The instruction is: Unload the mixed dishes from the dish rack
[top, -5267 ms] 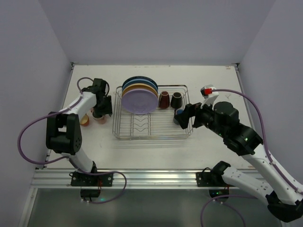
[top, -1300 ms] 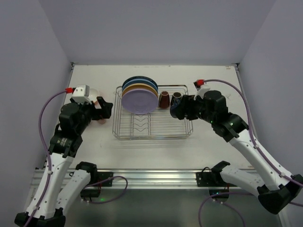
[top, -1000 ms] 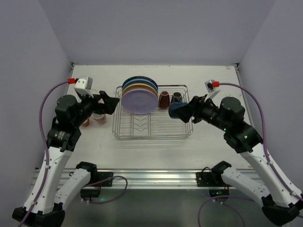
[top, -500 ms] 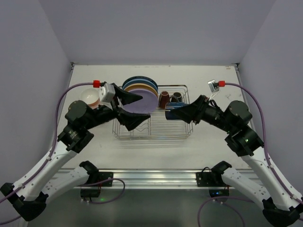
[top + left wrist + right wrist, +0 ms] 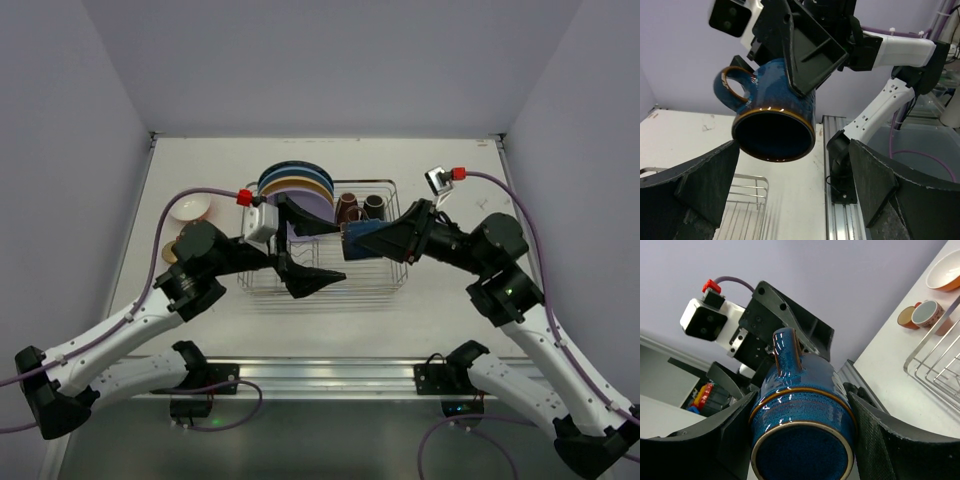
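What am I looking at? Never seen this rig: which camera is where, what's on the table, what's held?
A two-armed robot bolted to the near edge of a table. One picture looks down from above and behind; the other two come from a camera on each wrist. The right gripper is shut on a blue mug, held up over a wire dish rack. The left gripper faces the mug, wide open. In the rack stand plates, a brown cup and a black cup. An orange bowl sits on the table, left of the rack.
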